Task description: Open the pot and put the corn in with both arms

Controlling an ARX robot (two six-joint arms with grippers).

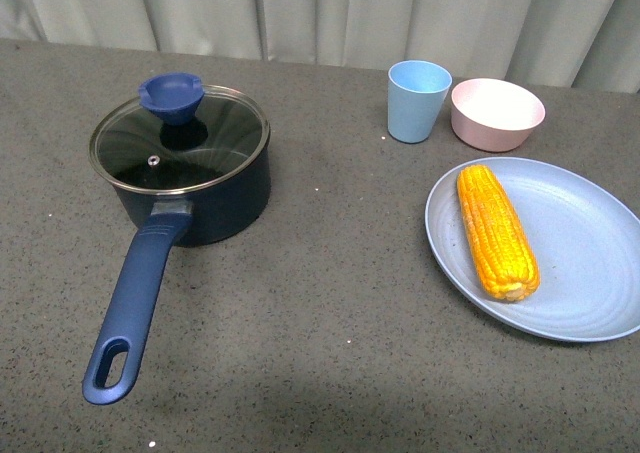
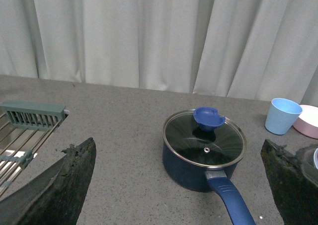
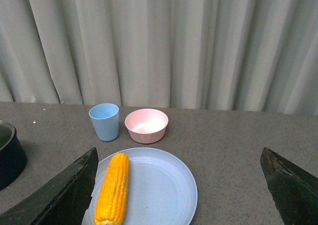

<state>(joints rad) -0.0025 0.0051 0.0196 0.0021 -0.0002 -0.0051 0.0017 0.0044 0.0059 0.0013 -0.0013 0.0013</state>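
1. Nothing of the task appears done. The glass lid (image 1: 180, 143) sits closed on the navy saucepan (image 1: 232, 201), and the corn cob (image 1: 496, 231) lies on the pale blue plate (image 1: 590, 253), well apart from the pan.
2. What looks left to do is to lift the lid by its blue knob (image 1: 172, 95), then carry the cob over and put it in.
3. The left gripper (image 2: 176, 144) has its fingers spread wide and holds nothing. The saucepan stands ahead of it and lower, clear of both fingers.
4. The right gripper (image 3: 179, 150) is also spread wide and empty. The cob lies ahead of it and below, untouched, nearer one finger than the other.
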